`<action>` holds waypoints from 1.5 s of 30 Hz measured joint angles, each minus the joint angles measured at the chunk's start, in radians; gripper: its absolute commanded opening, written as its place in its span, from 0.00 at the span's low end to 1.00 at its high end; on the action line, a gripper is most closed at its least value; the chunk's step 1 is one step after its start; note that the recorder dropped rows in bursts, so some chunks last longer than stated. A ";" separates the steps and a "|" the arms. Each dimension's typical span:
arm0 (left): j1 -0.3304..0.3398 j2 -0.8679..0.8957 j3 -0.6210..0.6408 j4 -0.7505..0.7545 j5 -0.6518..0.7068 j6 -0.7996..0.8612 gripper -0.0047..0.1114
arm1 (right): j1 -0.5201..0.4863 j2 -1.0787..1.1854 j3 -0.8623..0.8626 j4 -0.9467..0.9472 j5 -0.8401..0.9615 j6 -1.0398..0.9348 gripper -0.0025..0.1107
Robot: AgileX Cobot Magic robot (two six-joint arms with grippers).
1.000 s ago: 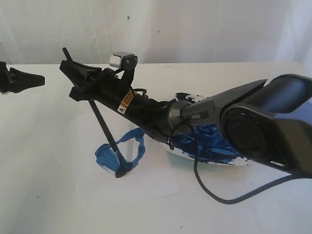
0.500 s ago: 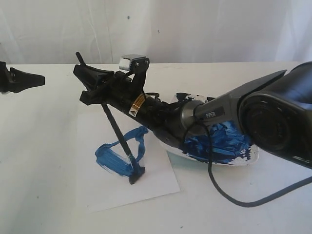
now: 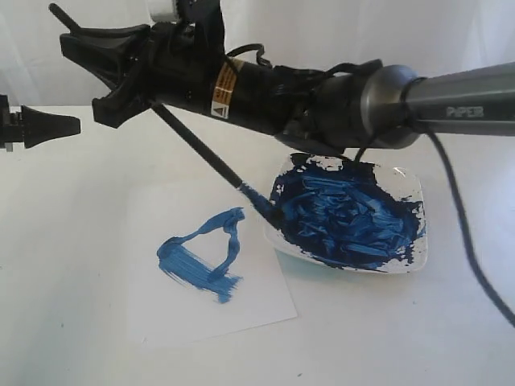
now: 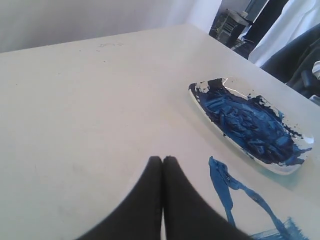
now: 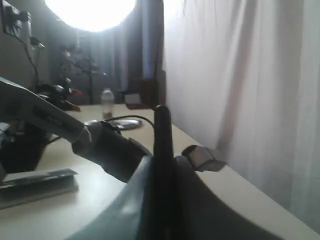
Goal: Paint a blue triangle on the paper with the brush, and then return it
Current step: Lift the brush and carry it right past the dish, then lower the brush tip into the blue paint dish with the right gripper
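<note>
A rough blue triangle point(image 3: 201, 256) is painted on the white paper point(image 3: 205, 310), left of the paint-smeared dish point(image 3: 418, 241). High over the table's left half, my right gripper point(image 3: 105, 76) is shut on the black brush point(image 3: 197, 145). The brush slants down to the right, its blue tip point(image 3: 269, 211) at the dish's near-left rim. In the right wrist view the brush handle point(image 5: 161, 150) stands clamped between the fingers. My left gripper point(image 3: 68, 125) hovers at the far left, shut and empty. In its wrist view its fingertips point(image 4: 162, 160) meet, beside the triangle point(image 4: 235, 192) and the dish point(image 4: 292, 167).
The right arm point(image 3: 386, 100) stretches across the upper right, with a black cable point(image 3: 463, 241) hanging to the right of the dish. A white curtain point(image 3: 322, 40) backs the table.
My right gripper has lifted the brush off the paper and swung it up and right; the tip went from the triangle's lower corner to the dish rim. The left gripper moved a little.
</note>
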 measured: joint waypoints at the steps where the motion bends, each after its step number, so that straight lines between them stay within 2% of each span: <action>1: 0.000 -0.002 0.000 0.000 0.000 -0.005 0.04 | 0.000 -0.044 0.028 -0.002 0.085 -0.021 0.02; 3: 0.000 -0.015 0.000 -0.004 0.000 -0.009 0.04 | 0.000 -0.133 0.072 -0.004 0.272 -0.055 0.02; 8: 0.000 -0.086 0.000 -0.030 0.000 -0.009 0.04 | 0.000 -0.262 0.118 -0.004 0.586 -0.084 0.02; 13: 0.000 -0.173 0.005 -0.052 0.002 -0.031 0.04 | 0.000 -0.376 0.131 -0.004 0.776 -0.095 0.02; 21: 0.000 -0.356 0.136 -0.174 0.002 -0.023 0.04 | 0.000 -0.550 0.133 -0.002 1.054 -0.106 0.02; 24: 0.000 -0.428 0.197 -0.203 -0.007 -0.019 0.04 | 0.000 -0.628 0.146 -0.002 1.100 -0.106 0.02; 38: 0.000 -0.746 0.460 -0.326 -0.226 0.066 0.04 | 0.000 -0.906 0.295 -0.029 1.193 -0.083 0.02; 42: 0.000 -0.847 0.522 -0.331 -0.283 0.087 0.04 | 0.000 -0.920 0.323 -0.187 1.234 0.066 0.02; 45: 0.000 -0.904 0.556 -0.334 -0.300 0.090 0.04 | 0.000 -0.918 0.346 -0.426 1.302 0.348 0.02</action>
